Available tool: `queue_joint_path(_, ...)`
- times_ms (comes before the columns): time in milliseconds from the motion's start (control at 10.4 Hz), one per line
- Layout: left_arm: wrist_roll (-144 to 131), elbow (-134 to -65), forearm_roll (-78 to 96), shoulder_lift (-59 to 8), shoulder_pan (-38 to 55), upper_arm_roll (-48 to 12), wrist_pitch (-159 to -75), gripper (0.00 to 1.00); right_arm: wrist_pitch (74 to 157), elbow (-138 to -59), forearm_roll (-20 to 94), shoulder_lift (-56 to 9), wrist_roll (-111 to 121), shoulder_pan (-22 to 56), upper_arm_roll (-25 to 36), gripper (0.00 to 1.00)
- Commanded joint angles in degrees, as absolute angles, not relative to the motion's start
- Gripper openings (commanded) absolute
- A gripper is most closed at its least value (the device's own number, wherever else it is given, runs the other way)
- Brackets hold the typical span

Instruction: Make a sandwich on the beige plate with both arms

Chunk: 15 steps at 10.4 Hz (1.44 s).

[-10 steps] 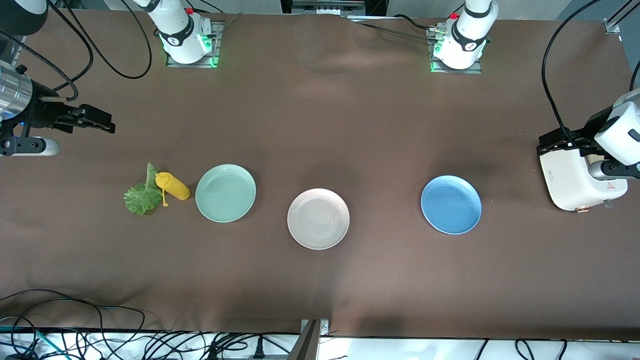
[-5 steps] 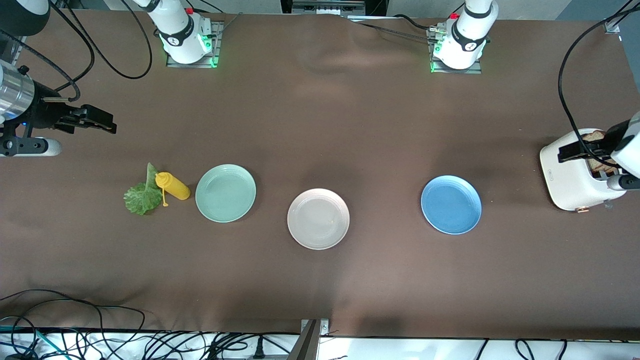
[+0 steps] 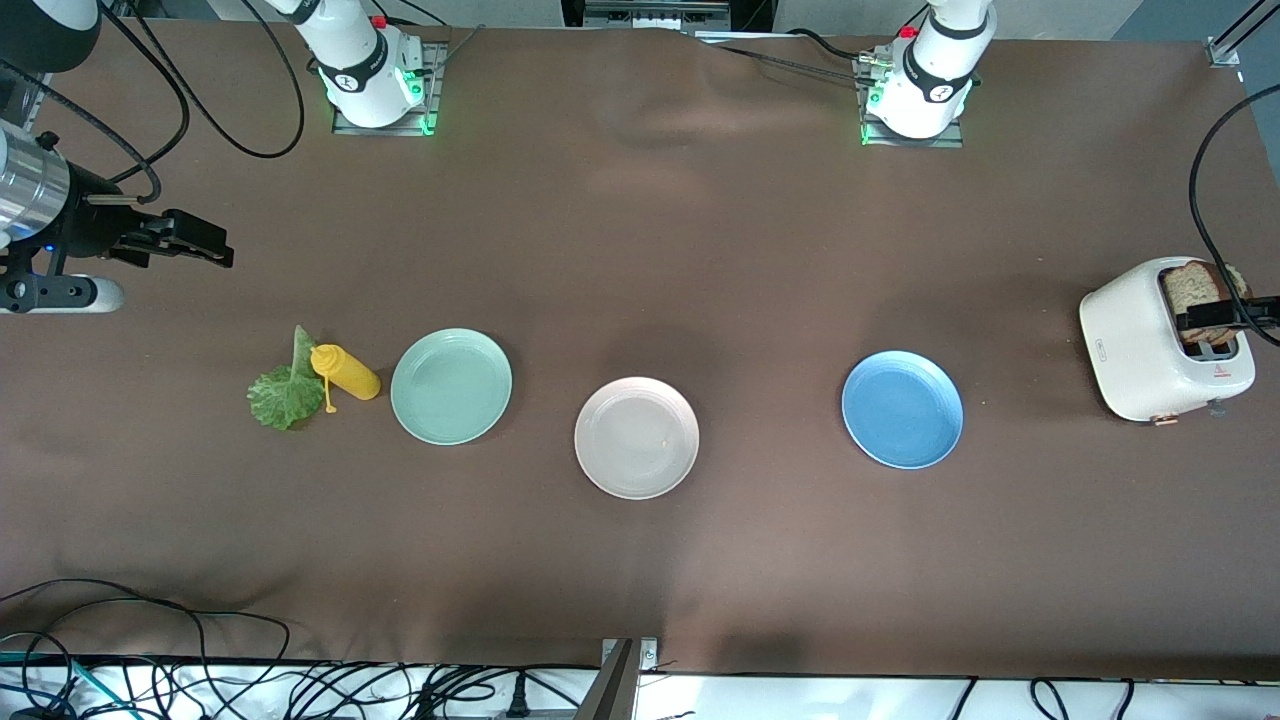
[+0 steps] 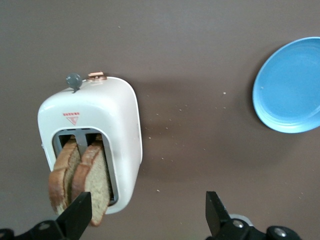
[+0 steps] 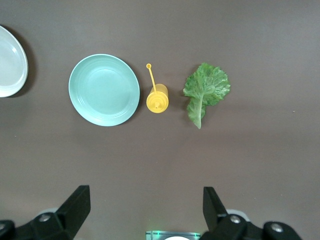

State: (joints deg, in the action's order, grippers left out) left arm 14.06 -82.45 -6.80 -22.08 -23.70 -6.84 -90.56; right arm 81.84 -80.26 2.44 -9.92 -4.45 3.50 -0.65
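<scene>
Brown-cloth table, flat, few soft wrinkles. Taking the beige plate as clock ctr in front view: mint green plate at approx 10, yellow squeeze bottle just beside it, also ~10, w/ lettuce leaf near bottle, ~9. Blue plate at approx 3. White toaster w/ 2 bread slices in slots, ~2-3, at left arm's end.
</scene>
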Motion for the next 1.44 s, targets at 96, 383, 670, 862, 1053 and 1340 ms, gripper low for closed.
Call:
queue_joint_path(96,15.3,-81.6,-9.3,-26.2,-25.2,-7.6,-94.1,1.00,82.3,-80.8,3.3,-9.5,-4.8,3.5,-0.6,1.00)
queue_joint_path(383,18.2,-82.4,-11.9,-27.9,-27.1,-7.5,-93.7,1.00,82.3,-80.8,3.3,-9.5,-4.8,3.5,-0.6,1.00)
queue_joint_path(670,18.7,-83.0,-14.0,-27.9,-28.0,-7.5,-91.1,1.00,82.3,-80.8,3.3,-9.5,-4.8,3.5,-0.6,1.00)
queue_joint_path(862,18.4,-83.0,-14.2,-28.1,-28.2,-7.5,-88.4,0.99,82.3,-80.8,3.3,-9.5,-4.8,3.5,-0.6,1.00)
queue_joint_path(1053,18.0,-83.0,-14.2,-28.0,-28.0,-7.6,-87.1,0.99,82.3,-80.8,3.3,-9.5,-4.8,3.5,-0.6,1.00)
queue_joint_path(1340,18.1,-83.1,-14.2,-28.0,-28.0,-7.6,-85.3,0.98,82.3,-80.8,3.3,-9.5,-4.8,3.5,-0.6,1.00)
